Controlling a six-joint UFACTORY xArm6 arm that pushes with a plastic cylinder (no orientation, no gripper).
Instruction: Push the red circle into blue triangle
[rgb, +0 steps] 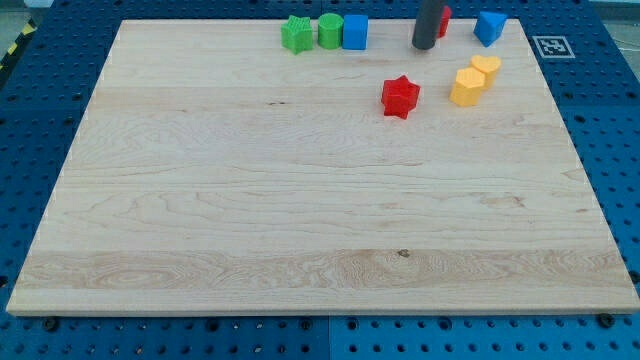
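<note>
Red circle (444, 20): mostly hidden behind my rod; only a red sliver shows at the rod's right edge, near the view's top. Shape cannot be confirmed from what shows; I take it for the circle because the other red block is plainly a star.
Blue triangle (489, 27): near the view's top right corner of the board, just to the right of the red circle, a small gap between them as far as I can tell.
My tip (424, 45): down at the board, on the left side of the red circle, touching or just beside it; contact cannot be judged.
Hand state: no jaws on this rig, only a plain rod, so nothing to open or close and nothing clamped.
Handling, judged: small, light, rigid block, probably slides easily on the smooth wood; round side may roll off the tip if pushed off-centre.
Where to press: middle of its left face, pushing toward the view's right, in line with the blue triangle.
Risk: board edge is close above; a skewed push could send it off.
Bystanders: red star (400, 96), two yellow blocks (475, 80), green star (296, 34), green cylinder (329, 31), blue cube (355, 31), all clear of the path.
Board: wooden table top (300, 200).
</note>
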